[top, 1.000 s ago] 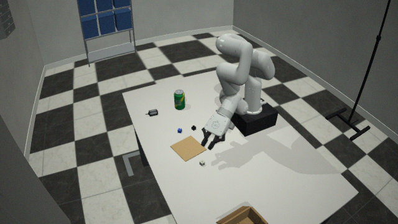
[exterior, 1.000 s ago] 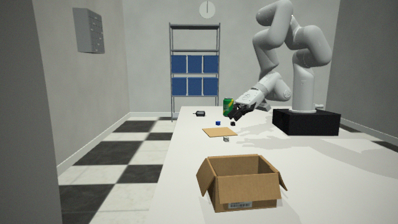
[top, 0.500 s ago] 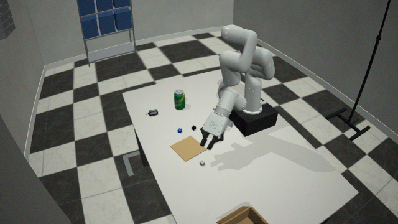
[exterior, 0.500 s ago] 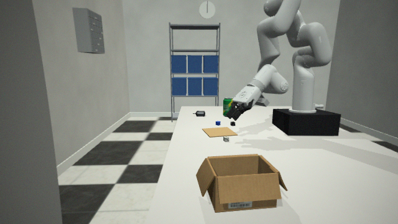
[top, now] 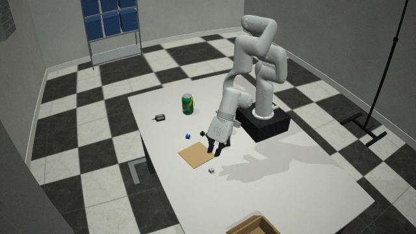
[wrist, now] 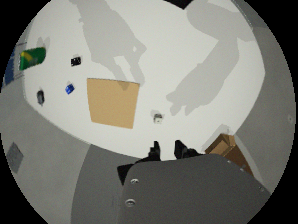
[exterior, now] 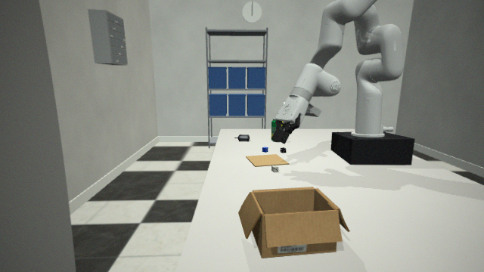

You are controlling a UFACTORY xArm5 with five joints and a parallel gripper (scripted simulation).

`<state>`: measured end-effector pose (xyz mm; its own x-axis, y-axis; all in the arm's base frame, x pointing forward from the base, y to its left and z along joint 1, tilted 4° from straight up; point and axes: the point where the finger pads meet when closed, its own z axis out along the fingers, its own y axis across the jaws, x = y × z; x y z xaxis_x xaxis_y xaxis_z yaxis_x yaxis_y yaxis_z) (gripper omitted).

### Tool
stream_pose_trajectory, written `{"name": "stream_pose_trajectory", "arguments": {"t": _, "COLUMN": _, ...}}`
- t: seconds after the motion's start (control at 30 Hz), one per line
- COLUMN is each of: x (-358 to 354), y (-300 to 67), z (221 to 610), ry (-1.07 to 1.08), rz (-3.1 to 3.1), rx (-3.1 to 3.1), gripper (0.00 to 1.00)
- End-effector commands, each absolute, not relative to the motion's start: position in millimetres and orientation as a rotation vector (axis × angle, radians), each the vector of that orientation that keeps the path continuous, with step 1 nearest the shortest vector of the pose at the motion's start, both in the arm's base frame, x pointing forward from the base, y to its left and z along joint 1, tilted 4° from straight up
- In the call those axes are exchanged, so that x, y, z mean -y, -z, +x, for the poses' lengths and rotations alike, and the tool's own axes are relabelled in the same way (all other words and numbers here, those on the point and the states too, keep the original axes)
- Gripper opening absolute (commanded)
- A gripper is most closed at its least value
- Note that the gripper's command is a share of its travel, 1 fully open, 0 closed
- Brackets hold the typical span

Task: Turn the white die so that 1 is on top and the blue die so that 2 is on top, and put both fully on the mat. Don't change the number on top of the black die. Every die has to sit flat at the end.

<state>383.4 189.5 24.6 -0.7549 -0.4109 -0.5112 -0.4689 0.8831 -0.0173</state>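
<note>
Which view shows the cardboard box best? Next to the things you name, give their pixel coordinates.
Exterior: the cardboard box (top: 240,227) (exterior: 302,228) (wrist: 220,144) is whole there, with flaps, open top and barcode label. Top view crops it at the bottom edge; wrist view has it partly behind the gripper housing.

Compared with the earlier pictures, my hand (top: 214,153) (exterior: 280,139) (wrist: 166,147) has pitched to point more steeply down at the worktop (top: 292,195) (exterior: 397,211) (wrist: 200,25). My wrist section (top: 229,101) (exterior: 305,81) has risen behind it. The upper bend of my arm (top: 242,53) (exterior: 333,34) has climbed beyond the exterior view's top edge. In that view, my hand now covers more of the green can (top: 187,105) (exterior: 274,128) (wrist: 33,58).
</note>
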Motion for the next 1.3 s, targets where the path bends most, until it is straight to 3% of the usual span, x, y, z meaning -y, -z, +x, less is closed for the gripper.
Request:
{"name": "stream_pose_trajectory", "arguments": {"t": 0.0, "x": -194, "y": -27, "z": 392, "ry": -0.113, "rz": -0.665, "rx": -2.692, "gripper": 0.36}}
{"name": "stream_pose_trajectory", "arguments": {"t": 0.93, "x": -204, "y": -38, "z": 411, "ry": 0.007, "rz": -0.706, "rx": -3.081, "gripper": 0.36}}
{"name": "stream_pose_trajectory", "arguments": {"t": 0.97, "x": -204, "y": -38, "z": 411, "ry": 0.007, "rz": -0.706, "rx": -3.081, "gripper": 1.00}}
{"name": "stream_pose_trajectory", "arguments": {"t": 1.27, "x": -204, "y": -38, "z": 411, "ry": 0.007, "rz": -0.706, "rx": -3.081, "gripper": 1.00}}
